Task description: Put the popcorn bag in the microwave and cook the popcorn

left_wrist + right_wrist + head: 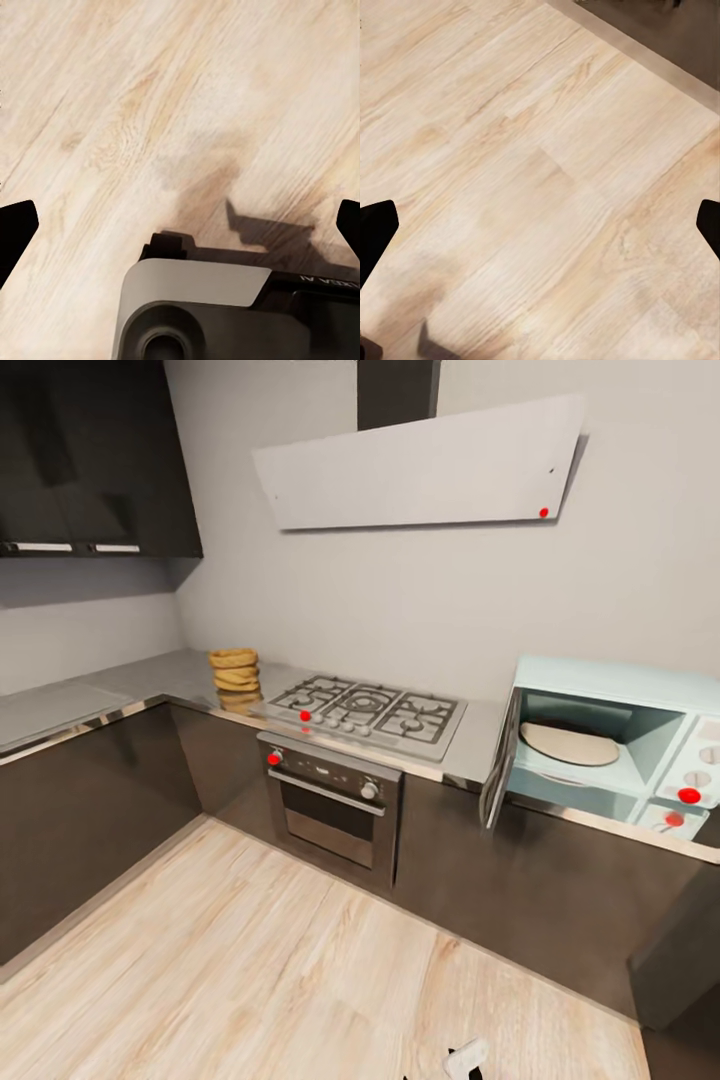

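Nearest the head camera, at about 6 o'clock on the pale wood floor, a small white part of the robot pokes in at the frame's lower edge. Both arms hang low with their grippers pointed down at the planks: in the left wrist view the left gripper has its two dark fingertips spread to opposite edges of the picture, nothing between them, with the robot's grey base and its shadow below; in the right wrist view the right gripper is likewise spread wide over bare boards, holding nothing. In the head view the light grey countertop runs along the wall over dark cabinet fronts. At about 10 o'clock the tan popcorn bag stands on that worktop, just beside the gas hob, under which sits the dark built-in oven. At about 3 o'clock the pale blue microwave rests on the counter with its door swung open, a round beige turntable plate showing inside. A white slanted hood hangs at 12 o'clock.
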Motion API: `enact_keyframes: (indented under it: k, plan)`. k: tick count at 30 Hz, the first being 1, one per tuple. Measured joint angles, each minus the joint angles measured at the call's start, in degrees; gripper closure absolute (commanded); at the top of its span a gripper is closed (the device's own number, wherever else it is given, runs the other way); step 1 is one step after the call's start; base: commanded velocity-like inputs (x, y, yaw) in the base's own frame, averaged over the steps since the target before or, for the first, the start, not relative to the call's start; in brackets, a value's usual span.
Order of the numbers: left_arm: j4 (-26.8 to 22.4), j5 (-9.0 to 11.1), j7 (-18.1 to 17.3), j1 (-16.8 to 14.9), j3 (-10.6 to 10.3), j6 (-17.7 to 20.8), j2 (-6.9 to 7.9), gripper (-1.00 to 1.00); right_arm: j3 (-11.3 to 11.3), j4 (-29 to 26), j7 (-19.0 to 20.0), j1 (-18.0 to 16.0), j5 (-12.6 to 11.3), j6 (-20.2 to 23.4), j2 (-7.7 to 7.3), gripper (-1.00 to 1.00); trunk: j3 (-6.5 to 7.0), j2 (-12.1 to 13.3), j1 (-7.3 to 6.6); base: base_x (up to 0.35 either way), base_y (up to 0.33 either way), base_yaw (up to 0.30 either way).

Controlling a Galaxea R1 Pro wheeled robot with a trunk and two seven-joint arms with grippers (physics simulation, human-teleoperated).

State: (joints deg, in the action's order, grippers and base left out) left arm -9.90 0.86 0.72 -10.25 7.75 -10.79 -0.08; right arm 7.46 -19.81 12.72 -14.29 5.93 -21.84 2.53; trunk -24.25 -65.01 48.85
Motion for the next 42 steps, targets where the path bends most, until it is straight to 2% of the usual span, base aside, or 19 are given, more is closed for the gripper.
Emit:
enact_keyframes:
  k: [5,7,10,13,18,22,42]
  plan:
    - [0.0,0.0,0.0,0.0,0.0,0.0,0.0,-1.0,-0.4,0.0,-0.1,0.1,-0.5,-0.1,-0.03,-1.0,0.9,2.0,-1.1,0.0,0.0,0.0]
    - [0.0,0.0,0.0,0.0,0.0,0.0,0.0,-1.0,-0.8,0.5,-0.1,0.6,-0.6,-0.1,-0.56,-1.0,1.26,2.8,-1.54,0.0,0.0,0.0]
    - [0.0,0.0,0.1,0.0,0.1,0.1,0.0,-1.0,-1.1,5.6,-0.1,1.2,-0.6,0.0,-2.05,-1.0,1.79,4.0,-2.2,0.0,0.0,0.0]
    - [0.0,0.2,0.0,0.0,1.4,0.2,-0.11,-1.0,-1.3,12.3,0.0,1.4,-0.2,0.0,-3.31,-1.0,2.33,5.2,-2.86,0.038,0.0,0.0]
    - [-0.1,0.1,-0.3,0.0,2.2,0.2,-0.1,-1.0,-1.2,17.3,0.0,1.7,0.0,0.0,-3.29,-1.0,3.23,7.2,-3.96,0.102,0.009,0.0]
    - [0.0,0.2,-0.3,0.0,2.3,0.2,-0.1,-1.0,-1.2,17.6,0.0,1.8,0.0,0.0,-3.67,-1.0,3.95,8.8,-4.84,0.035,0.025,0.0]
    - [0.0,0.0,-0.4,0.0,2.2,0.2,-0.13,-1.0,-1.2,17.7,0.0,1.9,0.0,0.0,-3.65,-1.0,7.55,16.9,-9.23,0.012,0.009,0.0]
